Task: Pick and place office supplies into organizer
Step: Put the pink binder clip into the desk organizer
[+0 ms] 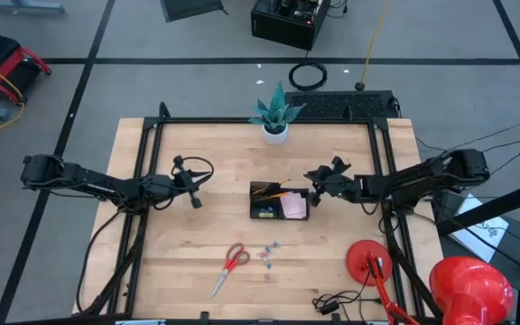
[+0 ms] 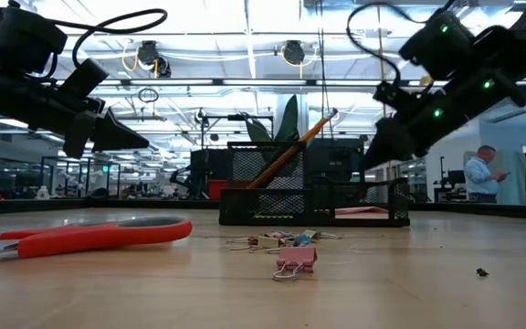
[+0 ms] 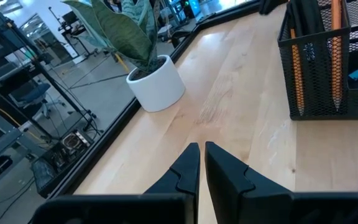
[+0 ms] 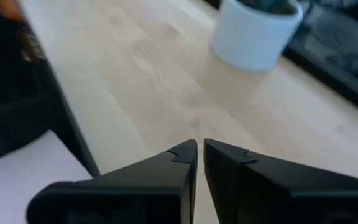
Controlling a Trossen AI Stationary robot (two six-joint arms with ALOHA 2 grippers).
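Organizer [image 1: 279, 201]: black mesh tray, table centre, in front of white plant pot [image 1: 275, 134]. Orange pencil [image 1: 276, 194] and pink sticky pad [image 1: 293, 207] already inside.

Scissors [image 1: 230, 266]: on bare table, toward near edge, long axis diagonal, red handles toward organizer. Small clips [image 1: 268, 252] just beside them; count unclear from above.

Right gripper [image 1: 314, 192]: beside organizer's right end, fingers nearly together, nothing pinched. Left gripper [image 1: 195, 200]: left of organizer, fingers nearly together, empty.

Judgement: scissors lie nearer left gripper.
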